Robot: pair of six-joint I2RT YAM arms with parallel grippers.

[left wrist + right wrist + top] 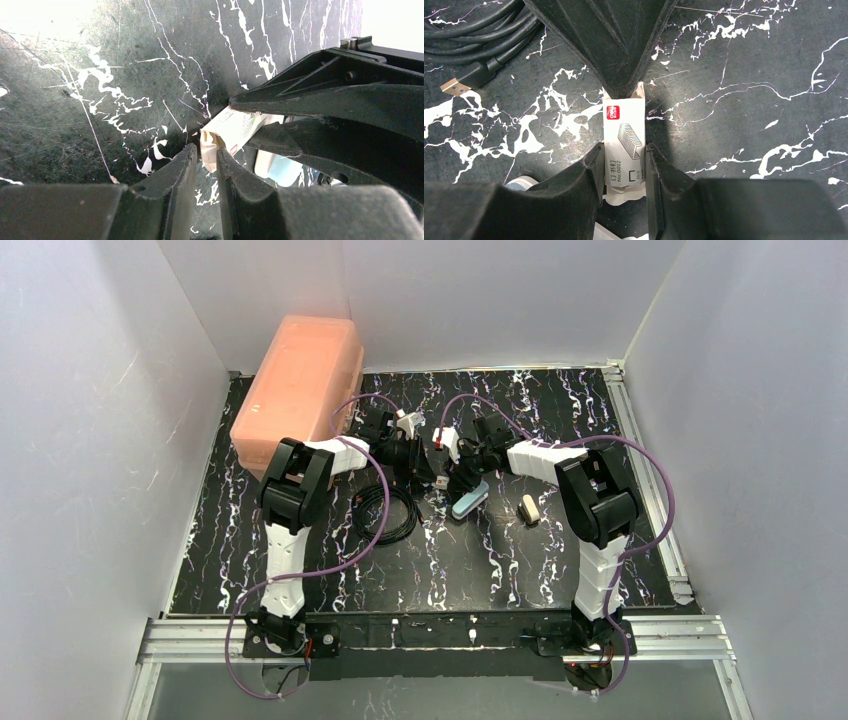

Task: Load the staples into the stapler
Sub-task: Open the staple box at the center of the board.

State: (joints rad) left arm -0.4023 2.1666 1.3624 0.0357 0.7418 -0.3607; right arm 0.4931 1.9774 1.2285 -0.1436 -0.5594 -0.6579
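The staples are hidden inside their small white printed box (624, 135), held above the table between both grippers. My right gripper (624, 152) is shut on the box's sides. My left gripper (206, 152) is still part open around the torn paper flap at the box's (234, 126) far end, and its black tip (623, 75) meets the box from the top of the right wrist view. The light-blue stapler (470, 500) lies on the table just below the right gripper (452, 465), and part of it (286, 171) shows under the right fingers (325, 95).
A small white block (530, 508) lies right of the stapler. A coiled black cable (385, 512) with a USB plug (454, 85) lies below the left gripper (422, 455). An orange plastic case (300, 390) stands at the back left. White walls enclose the black marbled table (500, 570).
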